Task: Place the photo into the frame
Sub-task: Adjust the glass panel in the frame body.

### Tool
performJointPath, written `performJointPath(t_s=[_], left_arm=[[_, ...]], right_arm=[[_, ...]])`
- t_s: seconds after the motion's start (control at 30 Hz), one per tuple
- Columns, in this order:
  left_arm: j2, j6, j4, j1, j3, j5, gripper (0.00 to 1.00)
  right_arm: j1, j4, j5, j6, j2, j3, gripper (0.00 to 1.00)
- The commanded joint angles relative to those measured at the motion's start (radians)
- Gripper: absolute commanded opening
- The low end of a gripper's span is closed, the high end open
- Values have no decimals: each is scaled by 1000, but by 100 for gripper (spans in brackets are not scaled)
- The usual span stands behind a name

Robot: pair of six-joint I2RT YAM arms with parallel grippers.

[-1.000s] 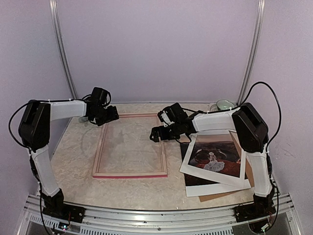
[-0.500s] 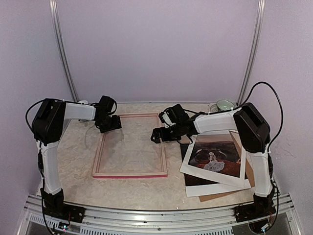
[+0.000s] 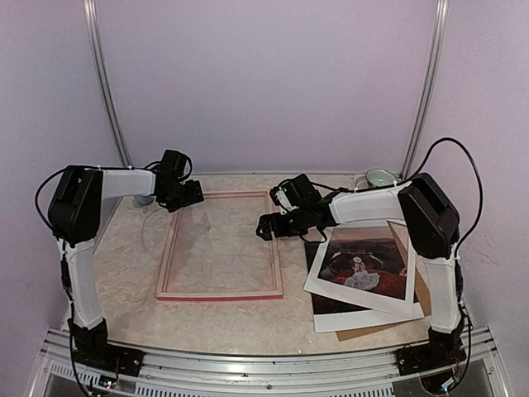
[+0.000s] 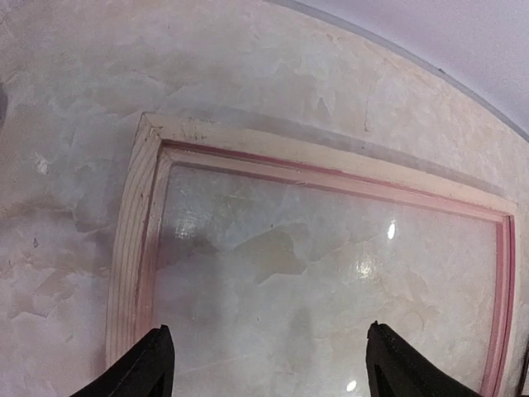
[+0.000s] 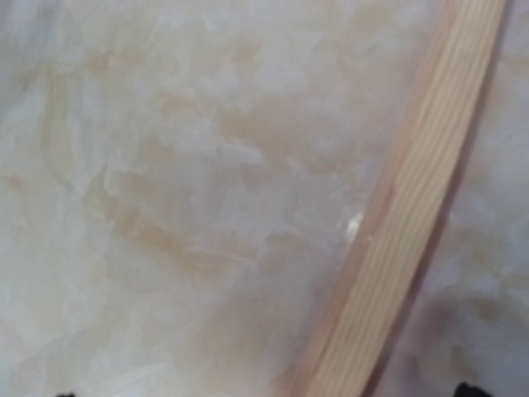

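Presently, item by item.

Frame: flat on the table, left of centre, pale wood side up, pink showing along the edges. Glints inside the rails suggest a clear pane is fitted, though this is not certain.

Photo: not yet in the frame. It lies well to the right, topmost on a loose, fanned pile with a white mat and a brown backing board under it.

Left hand: fingers spread, holding nothing, over the frame's far-left corner.

Right hand: fingers spread very wide, holding nothing, low over the far end of the frame's right rail.

Hazards, as judged:
- Nothing pins the frame. A nudge on either rail would likely slide or turn it on the smooth table, away from the pile.
- The photo is thin paper lying flat, so a pinch from above may miss, crease it, or pick up the mat along with it.
- The pile sits askew, so dragging the print could scatter the sheets or push the board toward the table's edge.
- A print that arrives crooked would ride up on a rail rather than seat.
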Motion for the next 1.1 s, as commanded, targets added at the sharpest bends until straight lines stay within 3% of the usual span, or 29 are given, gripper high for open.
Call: performJointPath(t_s=[0.0,0.2,0.53,0.8,1.07], left_arm=[[-62,-34,105,27,-34,47,79],[12,-33,115,32,43,45,79],[48,-72,131,39,44,90,79],[-117,-110,118,-1,-74,59,79],[-48,-98,169,-3,-59,49,79]], right_arm=[[9,-5,41,-20,-75,46,99],[8,-30,65,-33,-69,116,99],[9,-38,41,-41,-33,208,91],[22,-114,55,-25,117,372,90],[33,-186,185,-32,275,608,92]])
